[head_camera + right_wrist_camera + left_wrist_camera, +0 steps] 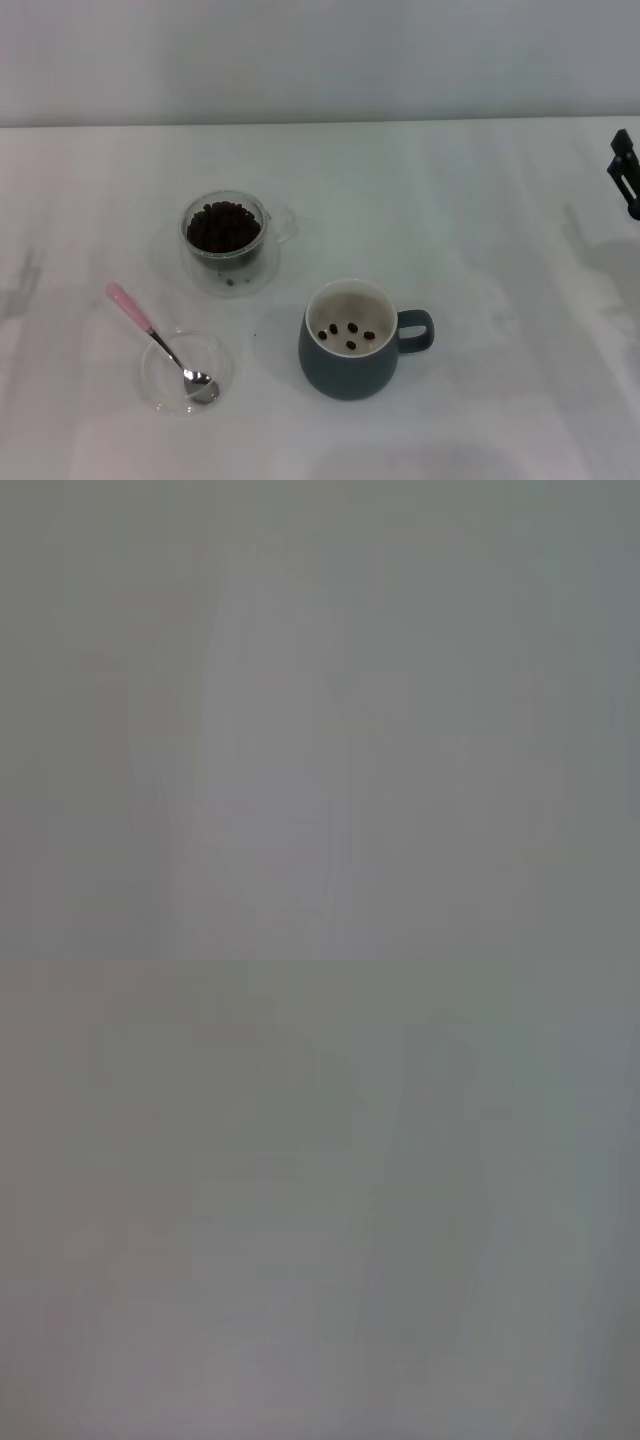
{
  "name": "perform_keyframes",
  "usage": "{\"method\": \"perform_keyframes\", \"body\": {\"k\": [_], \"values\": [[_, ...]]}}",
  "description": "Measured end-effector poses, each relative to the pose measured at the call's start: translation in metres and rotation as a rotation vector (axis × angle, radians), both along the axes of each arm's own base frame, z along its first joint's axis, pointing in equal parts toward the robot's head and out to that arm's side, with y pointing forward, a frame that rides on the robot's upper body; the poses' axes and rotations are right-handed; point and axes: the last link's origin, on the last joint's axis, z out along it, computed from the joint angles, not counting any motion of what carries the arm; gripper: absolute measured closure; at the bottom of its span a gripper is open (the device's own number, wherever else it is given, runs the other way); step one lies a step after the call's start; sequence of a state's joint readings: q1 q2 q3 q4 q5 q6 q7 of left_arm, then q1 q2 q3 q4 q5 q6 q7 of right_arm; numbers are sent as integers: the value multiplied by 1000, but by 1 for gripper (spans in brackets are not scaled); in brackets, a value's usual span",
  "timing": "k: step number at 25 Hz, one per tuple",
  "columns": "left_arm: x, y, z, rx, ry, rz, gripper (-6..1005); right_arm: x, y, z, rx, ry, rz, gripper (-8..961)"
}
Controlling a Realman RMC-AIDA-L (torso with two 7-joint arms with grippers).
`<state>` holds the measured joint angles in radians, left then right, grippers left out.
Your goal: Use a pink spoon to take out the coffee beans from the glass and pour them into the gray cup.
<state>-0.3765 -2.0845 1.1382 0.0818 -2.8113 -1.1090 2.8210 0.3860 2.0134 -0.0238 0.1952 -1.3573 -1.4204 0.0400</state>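
In the head view the pink spoon [160, 343] lies with its metal bowl in a flat clear dish [186, 373] and its pink handle pointing to the far left. The glass [225, 230] stands on its clear saucer [232, 272], full of coffee beans [222, 224]. The gray cup [352, 340] stands to the right of the dish, handle to the right, with several beans inside. My right gripper [625, 172] shows only as a dark part at the right edge, far from everything. My left gripper is out of view. Both wrist views show only blank grey.
The white table [480, 250] stretches back to a pale wall. One or two stray beans lie on the saucer at the foot of the glass.
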Motion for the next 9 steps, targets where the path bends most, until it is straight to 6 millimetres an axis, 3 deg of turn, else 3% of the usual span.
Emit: {"method": "perform_keyframes", "body": {"k": [9], "values": [[7, 19, 17, 97, -35, -1, 211, 2, 7, -8, -31, 41, -52, 161]]}}
